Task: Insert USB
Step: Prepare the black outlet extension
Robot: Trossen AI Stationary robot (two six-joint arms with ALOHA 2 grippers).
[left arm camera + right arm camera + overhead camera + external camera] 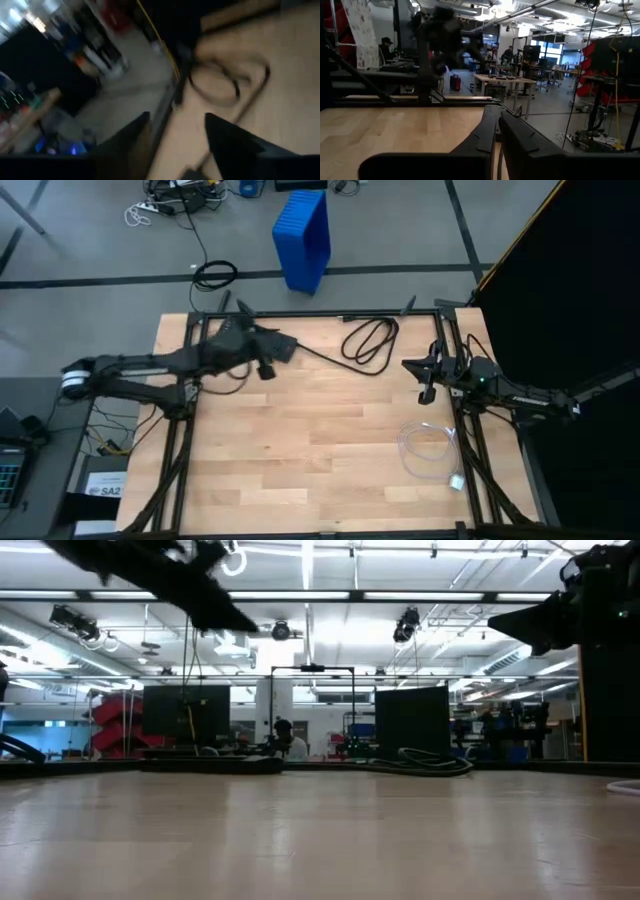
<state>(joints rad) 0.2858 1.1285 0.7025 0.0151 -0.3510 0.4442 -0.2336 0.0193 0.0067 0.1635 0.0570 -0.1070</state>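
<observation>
The USB cable [430, 450], thin, white and loosely looped, lies flat on the table near its right edge, with a small white plug end [456, 481] toward the near side. My left gripper [285, 348] hangs open above the table's far left part, beside a thick black cord [370, 340]. It is well away from the USB cable. The left wrist view shows the gripper's gap [175, 145] and the cord's loop [220, 85] beyond it. My right gripper [425, 380] is raised at the right side, farther back than the USB cable. Its fingers [497, 132] are together and empty.
The black cord's loop [430, 762] lies on the table's far middle part, and its tail runs toward my left gripper. A dark frame [320, 313] rims the table. A blue bin [303, 235] stands on the floor beyond the far edge.
</observation>
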